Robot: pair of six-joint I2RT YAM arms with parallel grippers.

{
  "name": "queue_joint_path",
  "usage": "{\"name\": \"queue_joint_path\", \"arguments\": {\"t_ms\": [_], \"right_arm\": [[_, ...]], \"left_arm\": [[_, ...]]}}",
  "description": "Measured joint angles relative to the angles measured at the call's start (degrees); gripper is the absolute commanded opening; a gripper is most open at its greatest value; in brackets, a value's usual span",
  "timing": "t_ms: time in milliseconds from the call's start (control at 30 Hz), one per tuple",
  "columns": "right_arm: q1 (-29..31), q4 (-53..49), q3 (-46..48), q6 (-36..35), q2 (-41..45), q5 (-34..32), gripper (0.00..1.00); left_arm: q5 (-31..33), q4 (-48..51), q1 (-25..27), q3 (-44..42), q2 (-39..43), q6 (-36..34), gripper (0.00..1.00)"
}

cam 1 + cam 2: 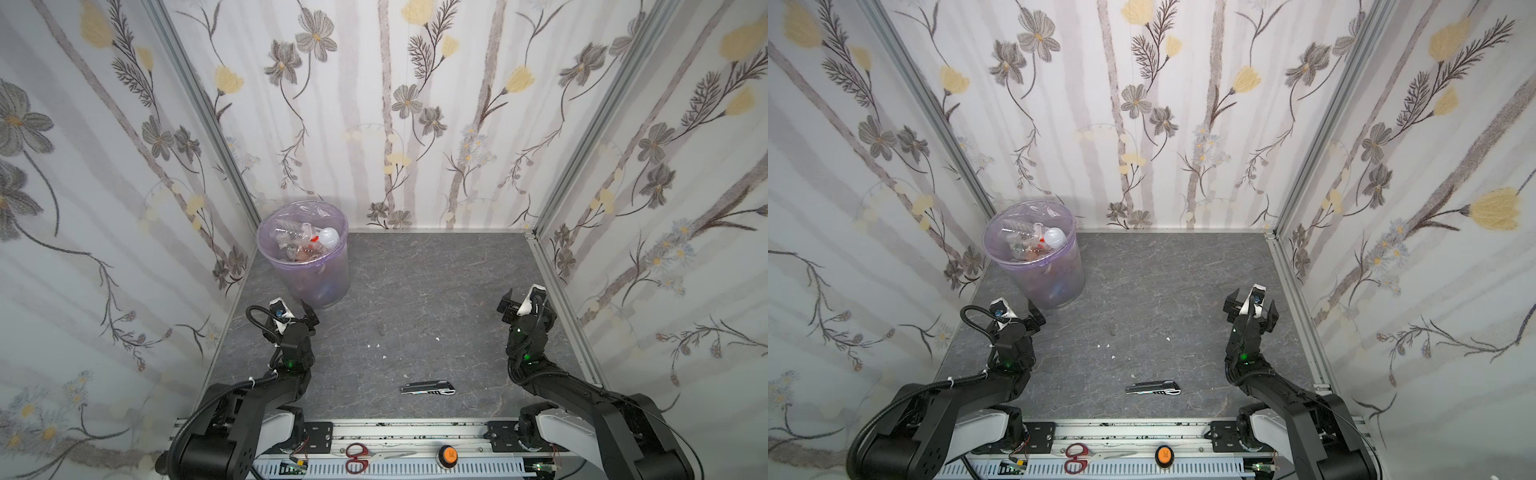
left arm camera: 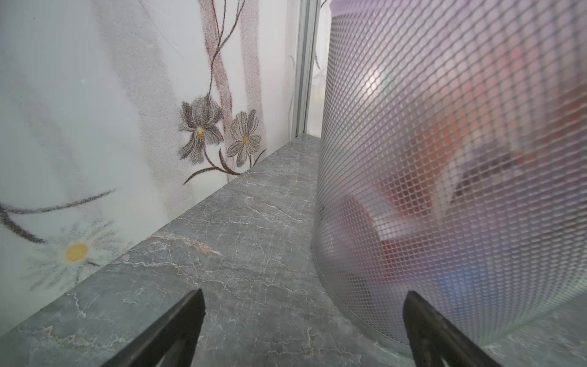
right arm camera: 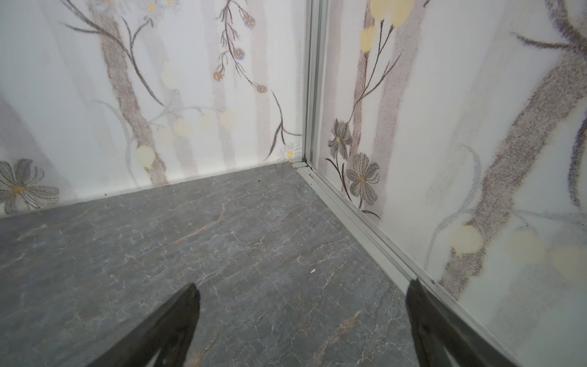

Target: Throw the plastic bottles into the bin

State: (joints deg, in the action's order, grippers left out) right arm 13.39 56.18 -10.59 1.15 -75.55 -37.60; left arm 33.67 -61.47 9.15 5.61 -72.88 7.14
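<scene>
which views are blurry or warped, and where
Left wrist view: the round translucent mesh-walled bin with the lavender liner is soft, and its contents are only red and blue smears. Right wrist view: the floral wallpapered wall blurs nearest the lens. Both top views: sharp, though the wide angle splays the aluminium corner posts outward.
</scene>
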Motion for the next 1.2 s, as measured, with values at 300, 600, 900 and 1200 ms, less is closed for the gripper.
{"name": "queue_joint_path", "arguments": {"t_ms": [300,600,900,1200], "right_arm": [[-6.7,21.0,5.2,-0.5,-9.5,12.3,1.00],[-11.3,22.4,0.9,2.6,-10.5,20.8,1.00],[-11.4,20.8,0.9,2.9,-10.5,22.7,1.00],[-11.4,18.6,-0.8,2.3,-10.9,27.2,1.00]], "left_arm": [[-14.4,-19.7,-4.2,0.7,-17.8,-3.4,1.00],[-17.7,-20.9,-4.7,4.8,-18.4,-3.9,1.00],[-18.8,-19.6,-4.9,5.6,-18.4,-3.8,1.00],[-18.9,-19.5,-4.9,5.6,-18.4,-3.9,1.00]]}}
